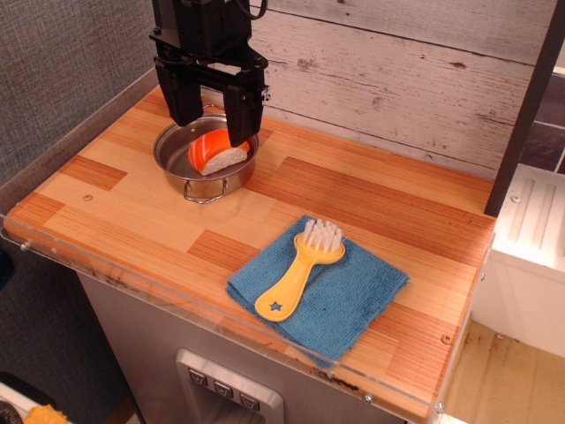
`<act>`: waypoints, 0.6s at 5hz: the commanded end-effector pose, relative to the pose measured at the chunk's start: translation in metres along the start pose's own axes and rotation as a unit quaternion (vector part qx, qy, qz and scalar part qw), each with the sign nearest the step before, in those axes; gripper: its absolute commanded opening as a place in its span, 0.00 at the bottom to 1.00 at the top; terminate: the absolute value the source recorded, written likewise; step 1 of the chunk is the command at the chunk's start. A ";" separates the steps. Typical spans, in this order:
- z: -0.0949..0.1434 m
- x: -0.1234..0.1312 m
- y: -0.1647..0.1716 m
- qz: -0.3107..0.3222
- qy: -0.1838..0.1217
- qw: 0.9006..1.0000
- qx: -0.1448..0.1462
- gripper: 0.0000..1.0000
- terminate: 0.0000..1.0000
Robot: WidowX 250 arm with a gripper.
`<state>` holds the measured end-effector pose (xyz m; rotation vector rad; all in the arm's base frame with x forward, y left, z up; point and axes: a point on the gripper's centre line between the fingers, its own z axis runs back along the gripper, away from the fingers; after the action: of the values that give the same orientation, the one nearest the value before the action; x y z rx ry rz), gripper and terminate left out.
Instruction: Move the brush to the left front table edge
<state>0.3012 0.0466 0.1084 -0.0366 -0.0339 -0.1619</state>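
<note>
Brush (302, 269) lies flat on the blue cloth (353, 300), lower centre of frame. Gripper (212, 115), upper left over the pot (207, 163), spread open, holding nothing. Judged light, rigid, slick plastic; grasp across the handle's narrow neck.

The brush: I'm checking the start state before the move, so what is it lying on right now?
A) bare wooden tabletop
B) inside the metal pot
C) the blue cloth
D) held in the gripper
C: the brush lies flat on the blue cloth, bristles pointing away from the front edge, far from the gripper above the metal pot.
</note>
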 end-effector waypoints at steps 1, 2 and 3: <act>0.000 0.000 0.000 0.000 0.000 1.000 0.000 1.00 0.00; -0.001 -0.002 -0.030 -0.033 -0.031 0.998 -0.036 1.00 0.00; -0.009 -0.008 -0.067 -0.076 -0.045 0.994 -0.064 1.00 0.00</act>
<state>0.2781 -0.0219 0.0869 -0.1828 -0.0612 -0.3074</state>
